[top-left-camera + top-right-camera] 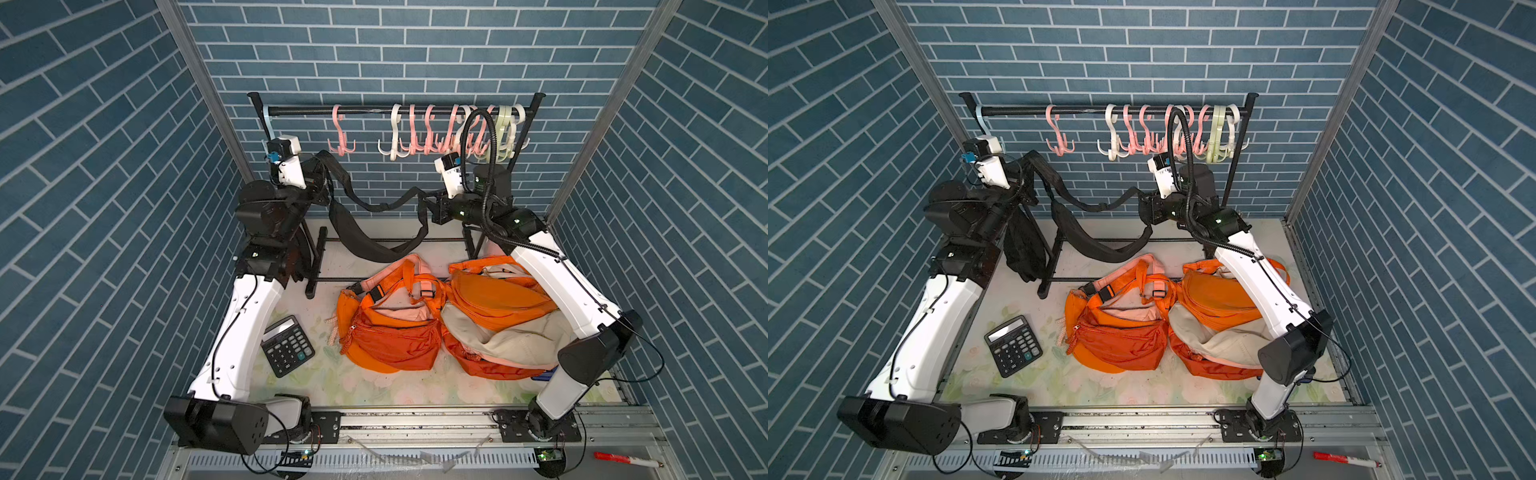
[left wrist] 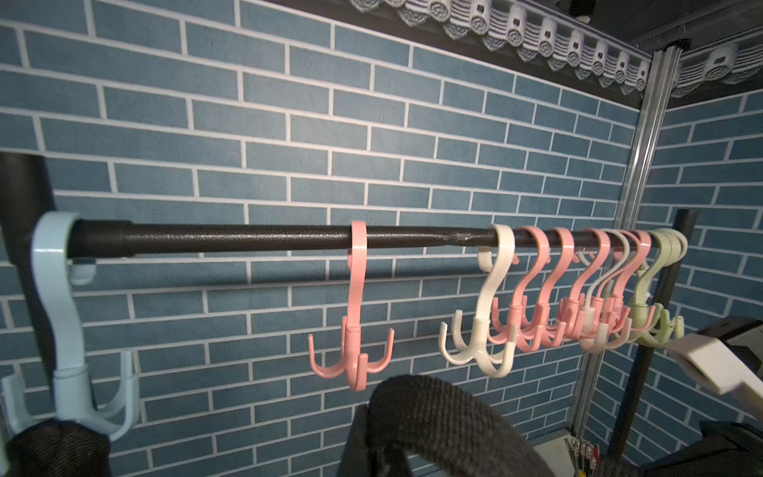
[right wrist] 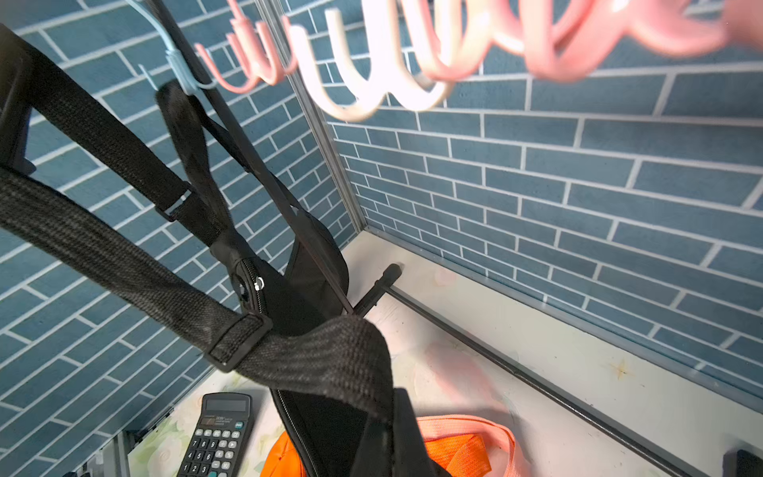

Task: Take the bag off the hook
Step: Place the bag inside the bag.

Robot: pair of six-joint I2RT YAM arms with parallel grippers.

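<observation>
One black bag (image 1: 1023,245) is hanging below the left gripper (image 1: 321,176), its strap (image 1: 376,206) looping over the light-blue hook (image 3: 181,82) just beside those jaws. Both pairs of jaws are pinching closed on the strap, which is sagging across to the right gripper (image 1: 428,205). Orange bags (image 1: 390,336) are lying open beneath the right jaws, showing their insides.

Bag (image 1: 1021,249) hangs on hook (image 2: 62,289), behind the calculator (image 1: 1013,345).
</observation>
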